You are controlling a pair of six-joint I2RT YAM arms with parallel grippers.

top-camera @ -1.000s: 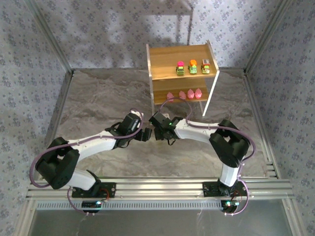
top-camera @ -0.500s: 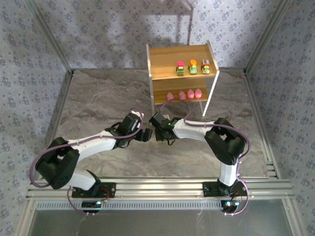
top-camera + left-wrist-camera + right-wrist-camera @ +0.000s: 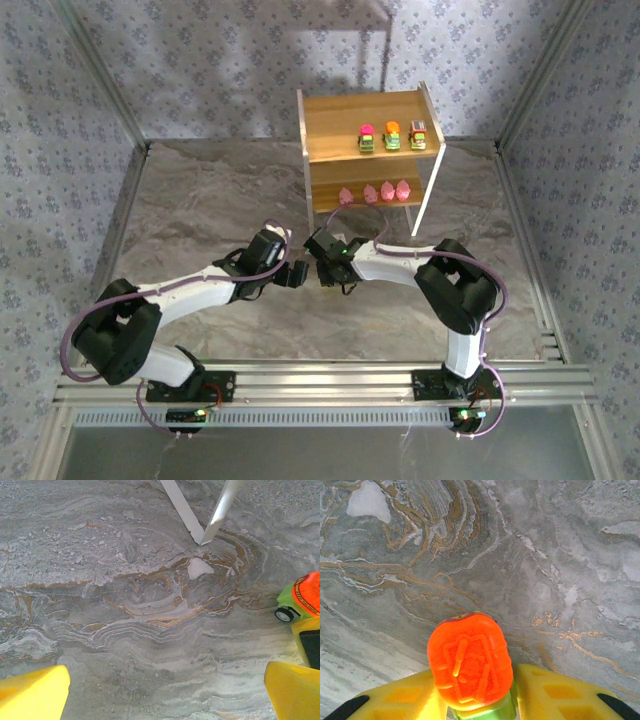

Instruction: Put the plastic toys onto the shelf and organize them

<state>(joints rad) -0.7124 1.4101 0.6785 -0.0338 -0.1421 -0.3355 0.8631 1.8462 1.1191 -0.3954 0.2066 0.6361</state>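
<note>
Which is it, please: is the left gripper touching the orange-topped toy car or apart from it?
Apart. The left wrist view shows bare table between the left gripper and the orange-topped toy car at the right edge.

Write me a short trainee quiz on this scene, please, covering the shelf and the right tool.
1. True or false: four cars stand on the shelf's upper tier.
2. What sits between the right tool's fingers? A) a wooden block B) an orange-topped car C) nothing
3. How many pink blobs stand on the lower tier?
Key: 1 false, three cars stand there; 2 B; 3 four.
</note>
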